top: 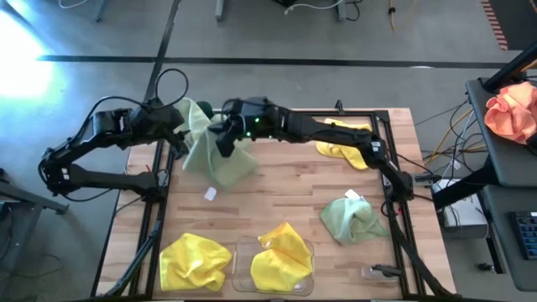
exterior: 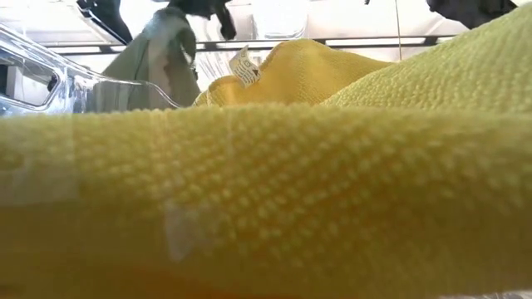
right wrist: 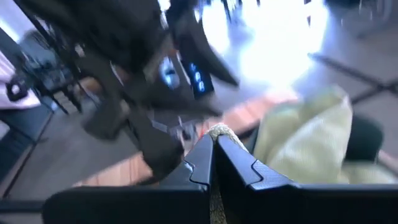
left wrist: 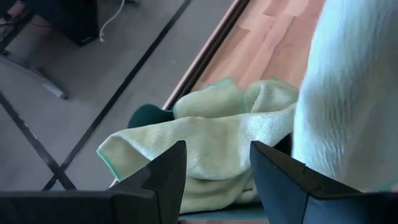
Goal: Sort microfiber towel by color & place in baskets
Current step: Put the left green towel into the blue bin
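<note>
My right gripper (top: 225, 138) (right wrist: 214, 140) reaches across to the table's far left and is shut on a pale green towel (top: 220, 161) that hangs below it; this towel also shows in the low view (exterior: 162, 54). My left gripper (top: 179, 132) (left wrist: 214, 163) is open just beside it. Its fingers stand above another green towel (left wrist: 205, 134) that is draped over the dark teal basket (left wrist: 146, 116). A third green towel (top: 352, 220) lies at the right. Yellow towels lie at the far right (top: 346, 144), at the near left (top: 195, 262) and in the clear bin (top: 282, 258). My right gripper pinches a small bunched bit of the green towel (right wrist: 217, 132) between its two shut fingers. The towel (top: 220, 164) is lifted and hangs spread below the fingers; whether its lower edge touches the table I cannot tell.
The clear bin (top: 243, 252) stands at the near edge, and its wall shows in the low view (exterior: 41, 75). A small white tag (top: 210, 194) lies on the wood. An orange-pink bundle (top: 512, 113) lies off the table at the right. The two arms are close together at the far left.
</note>
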You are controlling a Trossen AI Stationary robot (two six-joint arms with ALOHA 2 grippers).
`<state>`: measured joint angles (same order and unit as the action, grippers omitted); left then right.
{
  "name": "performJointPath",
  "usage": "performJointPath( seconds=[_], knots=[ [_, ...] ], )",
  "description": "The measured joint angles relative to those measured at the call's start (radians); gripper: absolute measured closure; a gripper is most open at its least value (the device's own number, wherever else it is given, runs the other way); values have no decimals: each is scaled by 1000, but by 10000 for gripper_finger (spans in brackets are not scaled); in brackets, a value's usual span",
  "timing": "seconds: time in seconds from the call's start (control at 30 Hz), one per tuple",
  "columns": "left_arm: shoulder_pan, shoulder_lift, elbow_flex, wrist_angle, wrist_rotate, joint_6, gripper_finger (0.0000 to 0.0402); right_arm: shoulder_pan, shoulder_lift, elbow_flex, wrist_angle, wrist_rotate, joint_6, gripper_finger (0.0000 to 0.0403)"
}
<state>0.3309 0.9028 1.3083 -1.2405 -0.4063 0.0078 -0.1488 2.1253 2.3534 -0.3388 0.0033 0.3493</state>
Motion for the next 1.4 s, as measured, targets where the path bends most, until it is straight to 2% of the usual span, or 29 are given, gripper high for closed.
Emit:
performJointPath(
  seconds=[0.2,0.53,0.87,1.13,1.27,1.4],
  knots=[
    [0,-31,0,-17,-4,-10,240,-14,-8,3,160,-3,-2,394],
    [0,-88,-1,-17,-16,-10,240,-60,1,2,219,-4,-62,394],
    [0,-132,-2,-18,-41,-10,240,-137,5,0,317,-4,-54,394],
    [0,-150,-2,-18,-42,-5,240,-122,18,-15,291,-110,-54,394],
    [0,-159,-2,-22,-55,-2,240,-102,63,-17,283,-169,-24,394],
    [0,-169,-2,-37,-56,-1,240,-90,124,-17,282,-179,-3,394]
  ],
)
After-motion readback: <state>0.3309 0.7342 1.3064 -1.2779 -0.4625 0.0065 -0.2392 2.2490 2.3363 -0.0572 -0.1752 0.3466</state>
